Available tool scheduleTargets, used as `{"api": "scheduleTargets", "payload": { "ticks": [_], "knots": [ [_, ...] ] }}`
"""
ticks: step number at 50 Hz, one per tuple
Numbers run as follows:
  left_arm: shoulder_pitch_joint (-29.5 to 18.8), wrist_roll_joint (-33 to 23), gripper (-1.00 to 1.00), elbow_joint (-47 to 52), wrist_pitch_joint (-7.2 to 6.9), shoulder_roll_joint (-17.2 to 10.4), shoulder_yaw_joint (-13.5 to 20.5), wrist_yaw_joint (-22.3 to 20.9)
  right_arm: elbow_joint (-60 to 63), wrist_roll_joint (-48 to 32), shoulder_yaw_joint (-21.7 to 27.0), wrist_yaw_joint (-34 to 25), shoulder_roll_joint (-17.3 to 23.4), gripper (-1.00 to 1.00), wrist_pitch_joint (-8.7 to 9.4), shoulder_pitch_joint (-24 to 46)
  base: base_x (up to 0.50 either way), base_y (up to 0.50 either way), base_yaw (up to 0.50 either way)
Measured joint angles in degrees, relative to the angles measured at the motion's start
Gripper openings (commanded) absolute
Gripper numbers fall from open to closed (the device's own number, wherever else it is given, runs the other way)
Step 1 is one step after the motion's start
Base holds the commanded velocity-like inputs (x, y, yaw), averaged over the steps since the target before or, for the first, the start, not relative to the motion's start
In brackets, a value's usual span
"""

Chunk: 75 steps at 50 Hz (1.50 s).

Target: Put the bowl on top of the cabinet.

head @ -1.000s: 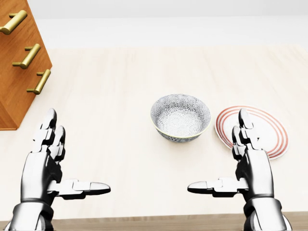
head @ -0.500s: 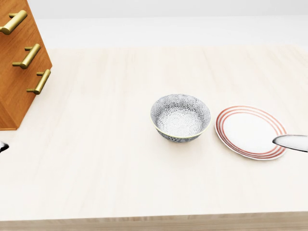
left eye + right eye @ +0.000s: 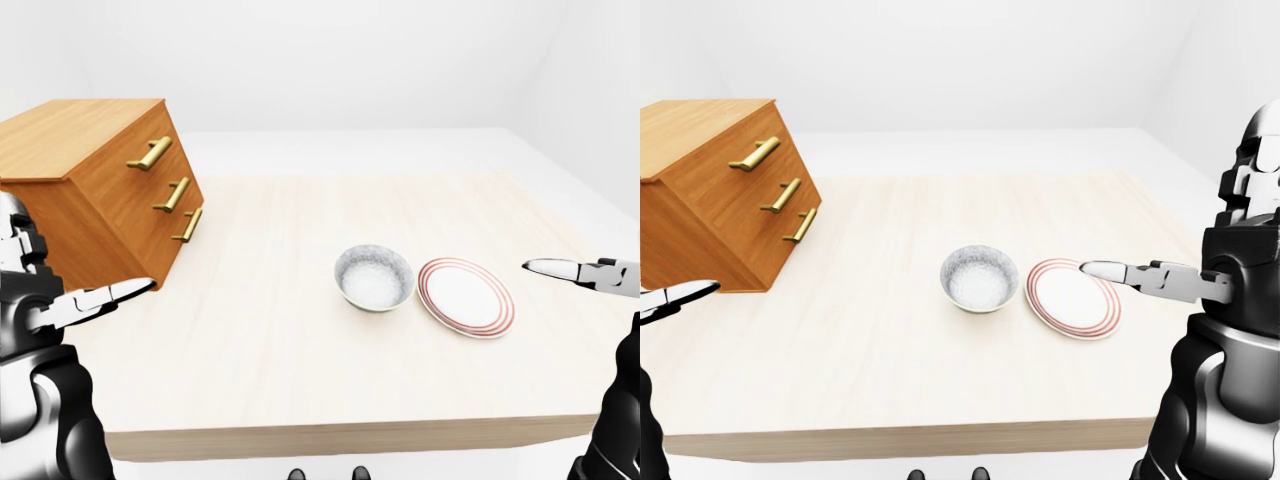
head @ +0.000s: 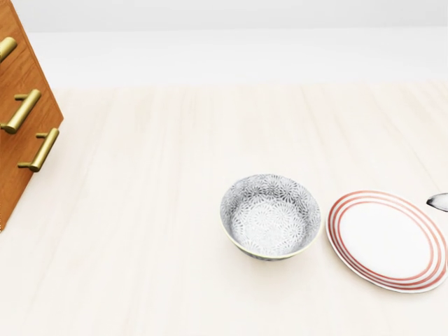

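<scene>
My left hand [image 3: 35,300] and right hand [image 3: 1230,270] are released, well apart from the bowl [image 4: 270,215]. In the left-eye view, the cabinet [image 3: 95,190] stands left of it.

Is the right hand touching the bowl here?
Apart. The left-eye view shows the right hand at the right edge, the plate between it and the bowl.

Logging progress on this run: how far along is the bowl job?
Nothing is done: the bowl sits on the table beside the plate. In hand: nothing, the left hand and right hand are open, off to the sides. Left: grasp the bowl and set it on the cabinet top.
</scene>
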<state>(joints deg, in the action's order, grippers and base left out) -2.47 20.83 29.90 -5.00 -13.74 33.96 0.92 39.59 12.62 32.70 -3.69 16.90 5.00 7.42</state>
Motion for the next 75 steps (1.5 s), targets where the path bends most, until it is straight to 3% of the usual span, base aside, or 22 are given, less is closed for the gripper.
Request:
{"api": "scheduleTargets", "payload": {
  "ticks": [40,75],
  "knots": [
    [0.7,0.7,1.0,0.5,0.0,0.2,1.0,0.2,-0.3,-2.4,-0.4,-1.9,-0.3,1.0,0.0,-0.4,0.24,0.45,0.0],
    [0.7,0.8,1.0,0.5,0.0,0.2,1.0,0.3,0.2,-1.8,-0.6,-2.1,-0.7,1.0,0.0,-0.7,0.05,0.5,0.0]
  ]
}}
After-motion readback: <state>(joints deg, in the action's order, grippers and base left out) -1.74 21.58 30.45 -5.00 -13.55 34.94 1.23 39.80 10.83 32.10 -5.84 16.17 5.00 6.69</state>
